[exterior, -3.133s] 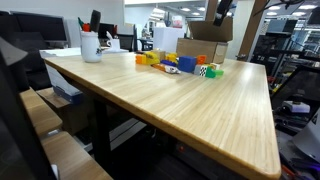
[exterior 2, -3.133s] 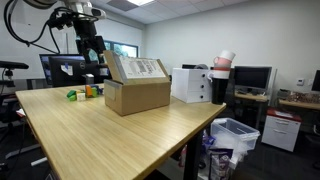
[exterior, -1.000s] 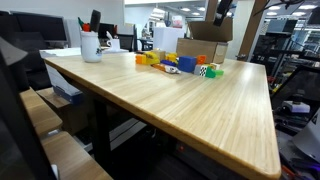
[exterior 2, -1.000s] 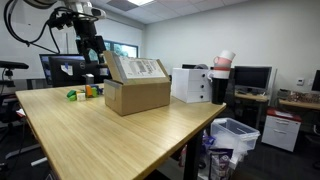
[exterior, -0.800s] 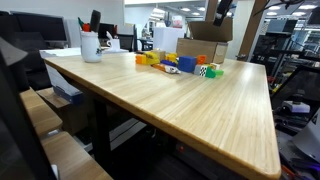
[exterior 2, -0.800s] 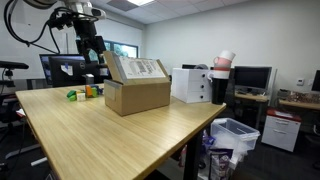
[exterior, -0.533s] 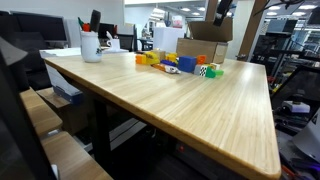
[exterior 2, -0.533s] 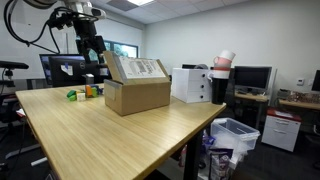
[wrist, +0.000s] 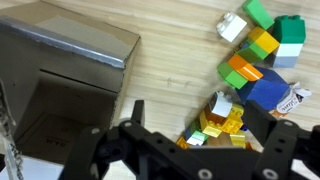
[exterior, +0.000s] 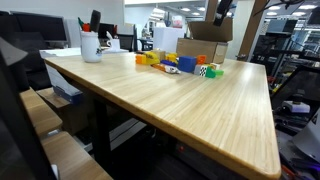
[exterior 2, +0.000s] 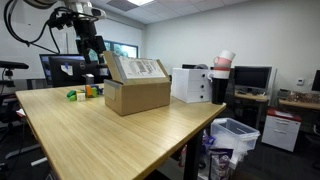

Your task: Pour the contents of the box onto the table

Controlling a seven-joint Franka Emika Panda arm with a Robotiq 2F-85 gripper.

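- In the wrist view the gripper (wrist: 190, 106) enters from 6 o'clock, its two black fingers (wrist: 136, 116) spread wide with nothing held between them; only wood and a few blocks show in the gap
- The contents (wrist: 255, 70), small toy blocks in yellow, orange, blue, green and white, lie loose on the table (exterior: 170, 110), running from between the fingers out toward 1 and 2 o'clock of the gripper
- The box (wrist: 60, 70) fills the 9 to 11 o'clock part of the wrist view, just beside the block pile, its dark inside showing (whether anything is left inside cannot be told)
- In an exterior view the box (exterior 2: 137, 90) stands upright on the table with one flap raised, and the gripper (exterior 2: 96, 52) hangs in the air at about 10 o'clock of it, above the blocks (exterior 2: 85, 92) and clear of both
- In an exterior view the blocks (exterior: 180, 64) and the box (exterior: 202, 48) sit toward the far end of the top, at 12 o'clock; the wide near stretch of planks toward 6 o'clock is bare, up to the front edge and corner
- A white mug of pens (exterior: 91, 46) stands near the far edge at 10 o'clock, well apart from the blocks
- Compared with the earlier frames, nothing has shifted: arm, box, blocks and mug all sit in the same places
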